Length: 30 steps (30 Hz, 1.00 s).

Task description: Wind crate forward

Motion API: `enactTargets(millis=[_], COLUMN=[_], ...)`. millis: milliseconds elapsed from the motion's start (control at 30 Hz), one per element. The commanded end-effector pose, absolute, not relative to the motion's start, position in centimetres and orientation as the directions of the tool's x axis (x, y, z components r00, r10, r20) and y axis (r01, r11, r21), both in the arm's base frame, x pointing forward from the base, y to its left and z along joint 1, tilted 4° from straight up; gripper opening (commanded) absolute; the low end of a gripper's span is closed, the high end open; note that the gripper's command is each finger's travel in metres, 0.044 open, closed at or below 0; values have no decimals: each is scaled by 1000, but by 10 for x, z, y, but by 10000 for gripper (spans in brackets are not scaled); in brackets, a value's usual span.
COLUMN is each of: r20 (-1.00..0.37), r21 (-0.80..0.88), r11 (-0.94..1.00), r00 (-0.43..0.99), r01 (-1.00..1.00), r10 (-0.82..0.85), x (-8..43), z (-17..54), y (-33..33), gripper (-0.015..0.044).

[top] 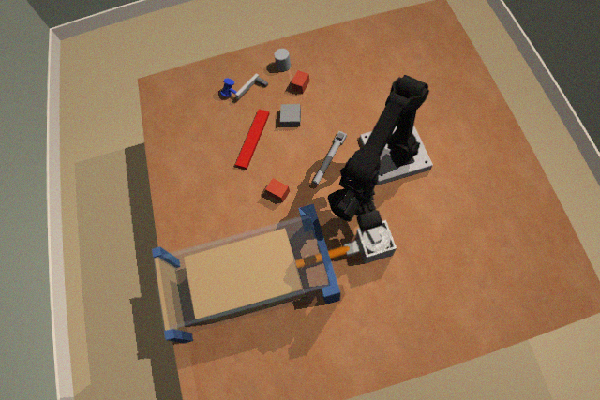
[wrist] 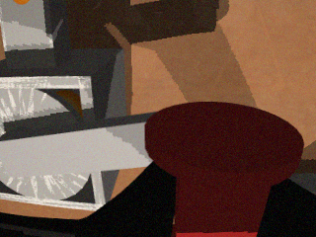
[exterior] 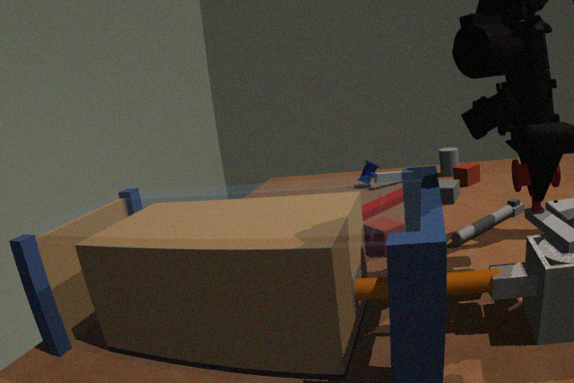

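The tan crate (top: pixel 245 272) (exterior: pixel 208 295) sits flat inside the clear-panelled cubby. A gap remains between its front and the blue steel frame (top: pixel 330 271) (exterior: pixel 417 309) at the mouth. An orange strap (top: pixel 338 253) (exterior: pixel 468 282) runs from the crate through the frame to the grey winch (top: pixel 380 252) (exterior: pixel 552 309) (wrist: pixel 44 190). The winch handle's grey arm (exterior: pixel 553 230) (wrist: pixel 84 150) lies across the winch top; its key is hidden. My gripper (top: pixel 370 219) (exterior: pixel 536 188) (wrist: pixel 201 156) is shut on the handle's red knob (exterior: pixel 521 177) (wrist: pixel 222 138), beside the winch.
A grey-handled tool (top: pixel 329 158) (exterior: pixel 486 224) lies near the arm's base (top: pixel 414 168). Beyond are a red bar (top: pixel 251 139), red blocks (top: pixel 277 189) (top: pixel 300 81), a grey block (top: pixel 290 114), a grey cylinder (top: pixel 281 60) and a crank with a blue knob (top: pixel 227 88).
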<state>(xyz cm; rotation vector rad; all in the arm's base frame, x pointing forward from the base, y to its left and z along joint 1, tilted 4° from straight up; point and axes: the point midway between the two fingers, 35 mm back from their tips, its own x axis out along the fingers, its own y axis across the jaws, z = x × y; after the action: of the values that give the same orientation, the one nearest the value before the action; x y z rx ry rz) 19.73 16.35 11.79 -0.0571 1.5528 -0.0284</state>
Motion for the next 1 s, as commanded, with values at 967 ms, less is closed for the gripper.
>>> enactTargets(millis=[967], r20=[-998], r21=[-50], r11=[999], r00=[47], r01=[-12], r10=[-49], x=[236], z=[118], y=[181], gripper=[0])
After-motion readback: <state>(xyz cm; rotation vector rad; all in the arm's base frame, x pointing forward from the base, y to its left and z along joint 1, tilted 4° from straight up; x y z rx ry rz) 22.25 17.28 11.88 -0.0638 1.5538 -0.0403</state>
